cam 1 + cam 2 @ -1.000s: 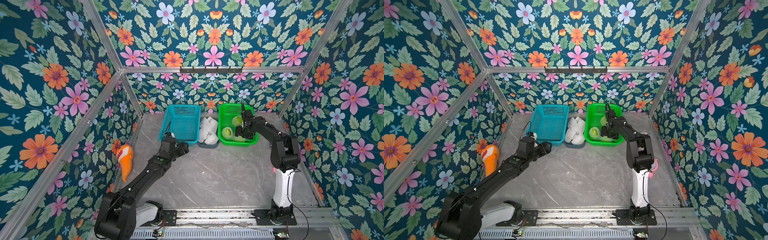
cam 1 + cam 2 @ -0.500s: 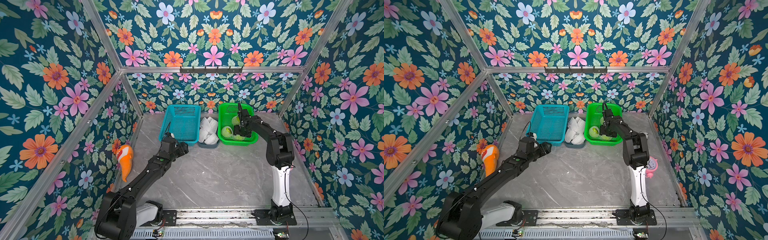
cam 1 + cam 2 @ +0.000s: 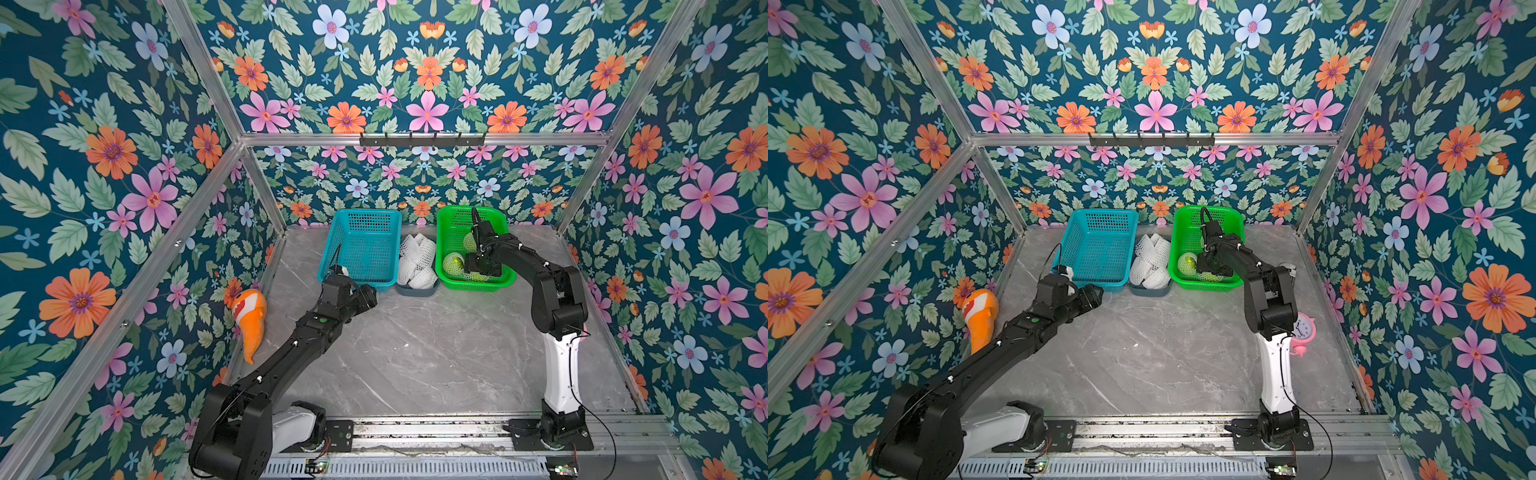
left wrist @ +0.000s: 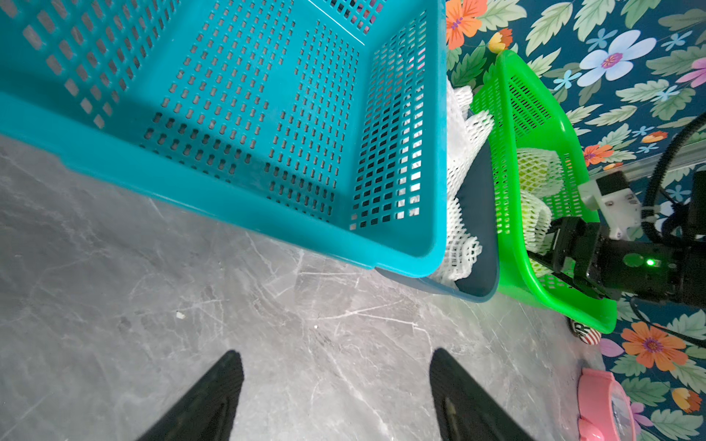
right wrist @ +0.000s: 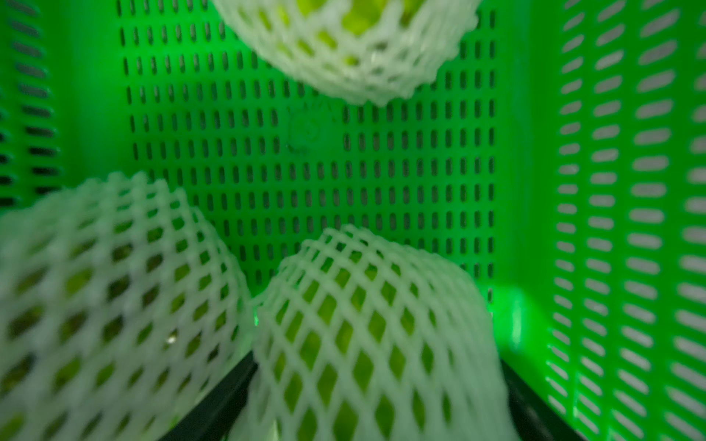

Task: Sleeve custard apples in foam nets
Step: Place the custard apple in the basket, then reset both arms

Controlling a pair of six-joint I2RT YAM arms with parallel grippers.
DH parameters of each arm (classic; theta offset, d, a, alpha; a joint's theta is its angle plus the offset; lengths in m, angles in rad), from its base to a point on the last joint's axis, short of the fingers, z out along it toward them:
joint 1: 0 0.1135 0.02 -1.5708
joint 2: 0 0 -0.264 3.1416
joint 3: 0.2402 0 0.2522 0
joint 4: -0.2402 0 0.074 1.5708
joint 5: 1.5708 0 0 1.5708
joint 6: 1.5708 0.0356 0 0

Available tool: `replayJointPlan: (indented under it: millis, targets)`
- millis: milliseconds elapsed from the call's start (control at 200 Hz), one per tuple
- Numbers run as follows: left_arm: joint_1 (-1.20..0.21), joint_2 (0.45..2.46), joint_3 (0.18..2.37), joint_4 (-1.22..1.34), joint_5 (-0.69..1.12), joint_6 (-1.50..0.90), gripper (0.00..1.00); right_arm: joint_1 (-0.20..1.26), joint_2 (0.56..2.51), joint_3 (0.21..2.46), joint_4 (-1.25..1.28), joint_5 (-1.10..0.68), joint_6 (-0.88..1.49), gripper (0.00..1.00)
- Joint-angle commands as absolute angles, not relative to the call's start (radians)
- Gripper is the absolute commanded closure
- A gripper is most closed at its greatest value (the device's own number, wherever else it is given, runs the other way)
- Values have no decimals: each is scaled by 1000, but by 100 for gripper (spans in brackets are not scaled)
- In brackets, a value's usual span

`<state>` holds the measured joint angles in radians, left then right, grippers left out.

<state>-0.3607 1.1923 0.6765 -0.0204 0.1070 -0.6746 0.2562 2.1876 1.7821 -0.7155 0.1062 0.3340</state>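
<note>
A teal basket [image 3: 361,249] and green basket [image 3: 453,220] stand at the back, an orange fish plush [image 3: 249,316] (striped face) leftward.

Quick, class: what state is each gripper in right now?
Left gripper: open, empty.
Right gripper: jaws astride a netted apple in the green basket; grip cannot be told.

Custard apples [image 3: 453,262] in right basket [image 3: 457,284]

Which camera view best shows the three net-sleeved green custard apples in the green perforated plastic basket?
The right wrist view: all three netted custard apples fill it close up, though blurred. Both top views show one clearly; the right arm hides most of the others. The left wrist view glimpses two inside the green basket.
</note>
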Motion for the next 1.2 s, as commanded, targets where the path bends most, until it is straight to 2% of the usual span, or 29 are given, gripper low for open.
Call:
replayJointPlan:
  millis: [0, 165, 435, 705, 825, 965, 1055, 1195]
  targets:
    - [-359, 1186, 679, 3, 113, -676, 20, 261, 2140, 1777, -778, 78, 340, 16]
    - [-359, 1188, 683, 12, 127, -676, 20, 262, 2069, 1791, -789, 92, 344, 11]
    - [-359, 1177, 685, 14, 135, -673, 20, 262, 1932, 1724, -769, 138, 354, 9]
    - [-357, 1189, 735, -34, 76, -641, 18, 262, 1610, 1395, -503, 106, 377, 9]
    - [-357, 1207, 779, -66, 31, -604, 17, 262, 1478, 1211, -371, 177, 374, 6]
    - [-358, 1234, 827, -116, -134, -571, 15, 261, 1369, 1030, -240, 363, 344, 1]
    - [-354, 1267, 849, -139, -346, -536, 15, 259, 1306, 886, -89, 469, 288, 1]
    - [-320, 1287, 800, 9, -542, -364, 16, 259, 1230, 662, 188, 585, 183, 1]
